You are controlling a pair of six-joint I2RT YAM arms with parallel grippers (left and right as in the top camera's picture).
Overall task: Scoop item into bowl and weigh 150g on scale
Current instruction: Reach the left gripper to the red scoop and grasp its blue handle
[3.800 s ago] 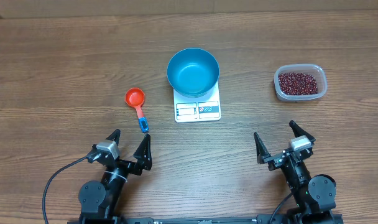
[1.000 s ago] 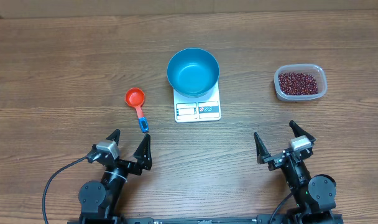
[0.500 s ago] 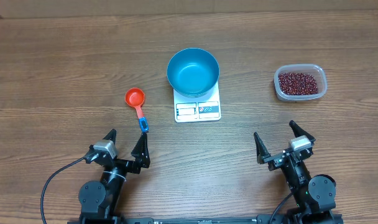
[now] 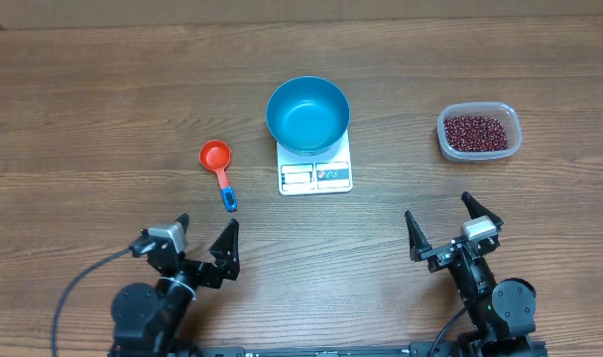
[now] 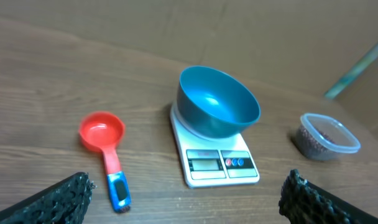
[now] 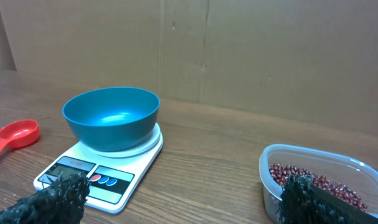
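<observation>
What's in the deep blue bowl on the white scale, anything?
Empty: the deep blue bowl shows only its bare, smooth inside. The dark red beans lie in the clear plastic tub.

A red measuring scoop [image 4: 220, 175] with a blue-tipped handle lies on the wooden table [image 4: 103, 109], just ahead of the jaws of the left gripper [image 4: 207, 226], handle end nearest them. A clear plastic tub [image 4: 441, 134] sits well ahead of the right gripper [image 4: 438, 210], slightly to its right. Brown cardboard [image 6: 270, 56] backs the table.
</observation>
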